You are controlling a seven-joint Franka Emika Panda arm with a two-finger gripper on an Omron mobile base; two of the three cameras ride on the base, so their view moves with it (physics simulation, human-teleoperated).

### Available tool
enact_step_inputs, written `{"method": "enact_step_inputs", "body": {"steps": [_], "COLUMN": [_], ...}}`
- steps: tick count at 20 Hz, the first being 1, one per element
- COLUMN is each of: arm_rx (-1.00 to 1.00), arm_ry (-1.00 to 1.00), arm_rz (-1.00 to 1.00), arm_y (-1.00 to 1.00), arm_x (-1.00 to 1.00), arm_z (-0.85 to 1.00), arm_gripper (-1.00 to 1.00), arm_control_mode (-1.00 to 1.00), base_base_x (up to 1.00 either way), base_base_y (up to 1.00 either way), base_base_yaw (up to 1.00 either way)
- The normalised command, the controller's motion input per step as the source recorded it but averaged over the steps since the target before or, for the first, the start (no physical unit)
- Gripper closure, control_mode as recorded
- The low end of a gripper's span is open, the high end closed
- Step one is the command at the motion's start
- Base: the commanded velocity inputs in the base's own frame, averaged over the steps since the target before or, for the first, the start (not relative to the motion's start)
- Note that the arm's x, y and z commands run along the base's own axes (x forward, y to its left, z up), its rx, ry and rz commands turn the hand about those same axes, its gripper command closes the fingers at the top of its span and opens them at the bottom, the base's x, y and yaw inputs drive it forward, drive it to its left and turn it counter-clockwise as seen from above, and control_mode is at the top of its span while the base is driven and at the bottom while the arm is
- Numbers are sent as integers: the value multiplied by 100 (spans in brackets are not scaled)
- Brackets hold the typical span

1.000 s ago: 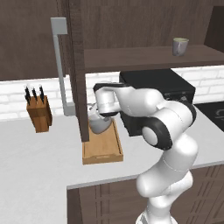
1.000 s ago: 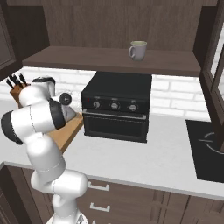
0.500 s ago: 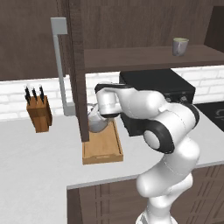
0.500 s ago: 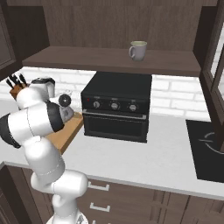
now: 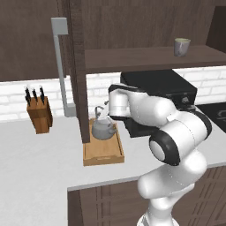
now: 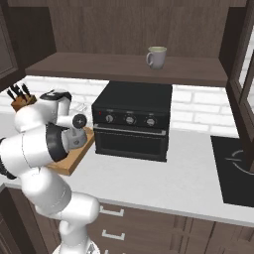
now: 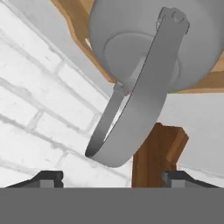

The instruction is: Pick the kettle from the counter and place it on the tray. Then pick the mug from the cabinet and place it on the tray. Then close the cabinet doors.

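The grey metal kettle [image 5: 103, 129] stands at the back of the wooden tray [image 5: 104, 155] on the light counter [image 5: 35, 167]. My gripper [image 7: 113, 178] is open just above it. The fingertips [image 7: 48, 177] stand wide apart on either side of the kettle's arched handle [image 7: 131, 118] without touching it. The kettle body [image 7: 131, 39] and tray rim [image 7: 74, 22] lie beyond. The pale mug [image 5: 181, 46] [image 6: 157, 57] sits on the shelf of the dark wall cabinet [image 6: 124, 67]. The left cabinet door [image 5: 77, 66] hangs open beside the tray.
A black countertop oven [image 5: 159, 95] [image 6: 131, 124] stands right of the tray, close behind my arm. A knife block [image 5: 39, 114] is at the back left. The door's grey bar handle [image 5: 59, 66] hangs near the kettle. A dark hob [image 6: 238, 168] lies far right under the other open door [image 6: 243, 74].
The jaws have opened and let go of the kettle's handle. The kettle now rests on the tray, and the hand has begun to draw away from it.
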Motion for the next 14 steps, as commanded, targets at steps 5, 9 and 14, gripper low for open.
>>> {"method": "enact_step_inputs", "body": {"steps": [5, 9, 14], "arm_rx": [0, 0, 1], "arm_ry": [-12, -5, -4], "arm_rz": [0, -7, -8], "arm_y": [-27, -23, -2], "arm_x": [-13, -21, -41], "arm_z": [0, 0, 32], "arm_gripper": [-100, -100, -100], "arm_control_mode": [-100, -100, -100], "base_base_x": [0, 0, 0], "base_base_y": [0, 0, 0], "base_base_yaw": [0, 0, 0]}}
